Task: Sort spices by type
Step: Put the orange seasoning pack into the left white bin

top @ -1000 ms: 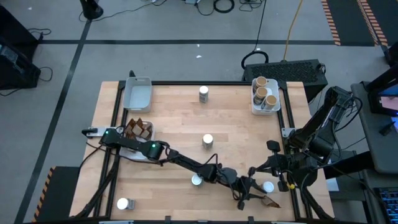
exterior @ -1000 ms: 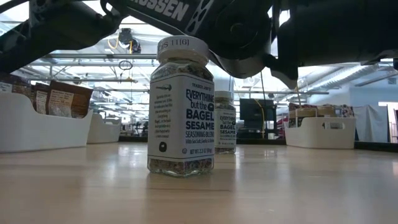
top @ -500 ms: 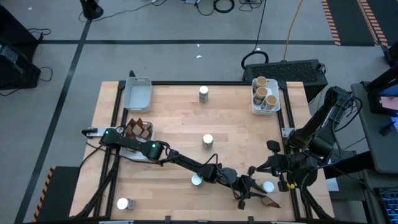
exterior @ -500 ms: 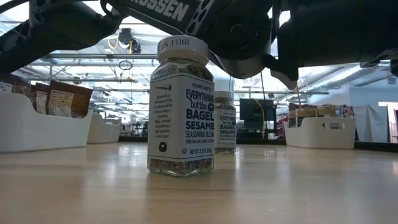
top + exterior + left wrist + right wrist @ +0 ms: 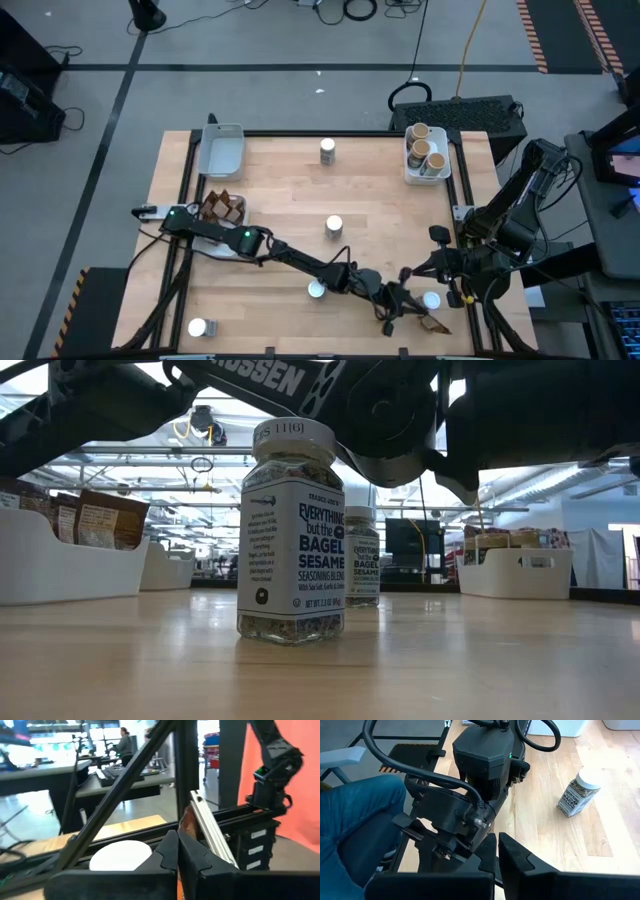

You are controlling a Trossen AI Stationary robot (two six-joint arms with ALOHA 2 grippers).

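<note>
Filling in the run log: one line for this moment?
left gripper: shut on brown packet | right gripper: shut, idle | trays: partly filled

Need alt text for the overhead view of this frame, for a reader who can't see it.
The left gripper, reaching to the table's near right corner, is shut on a brown packet beside a white-lidded jar. Four more white-lidded jars stand loose; one tray holds cork-topped jars, another packets, a third nothing.

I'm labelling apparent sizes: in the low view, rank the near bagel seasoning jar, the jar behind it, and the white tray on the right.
1. Near bagel seasoning jar, largest, though it stands nearest the camera.
2. White tray on the right.
3. Jar behind, smallest.
</note>
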